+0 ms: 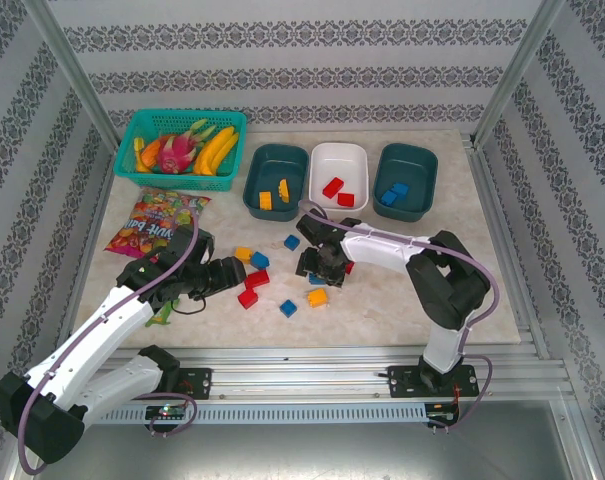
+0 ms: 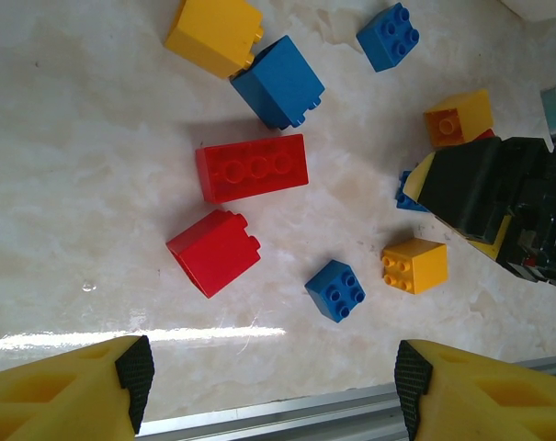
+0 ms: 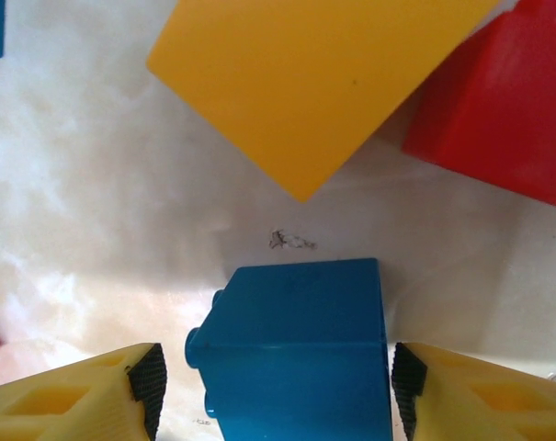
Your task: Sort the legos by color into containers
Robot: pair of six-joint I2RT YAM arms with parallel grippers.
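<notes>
Blue plastic: a blue block (image 3: 296, 340) is sitting on the table (image 3: 94, 184) between the pads (image 3: 149, 381) of the right gripper (image 3: 276, 386). Its jaws are standing spread, just beside the block's flanks and not visibly pinching it yet. The studs are facing 9 o'clock, so a closing pad would probably be pressing on bumps rather than on a flat face, and the block could be twisting or popping free. A yellow-orange block (image 3: 314, 83) at 12 o'clock and a red block (image 3: 498, 110) at 2 o'clock are lying near enough to be nudged. The left gripper (image 2: 273, 367) is hovering spread and empty over loose legos (image 2: 250, 170), with the right gripper at its 3 o'clock, so the arms could be clashing. Along the table's 12 o'clock edge, the left teal tub (image 1: 282, 165) is holding yellow-orange pieces, the white tub (image 1: 339, 160) red ones, and the right teal tub (image 1: 412, 165) blue ones.
</notes>
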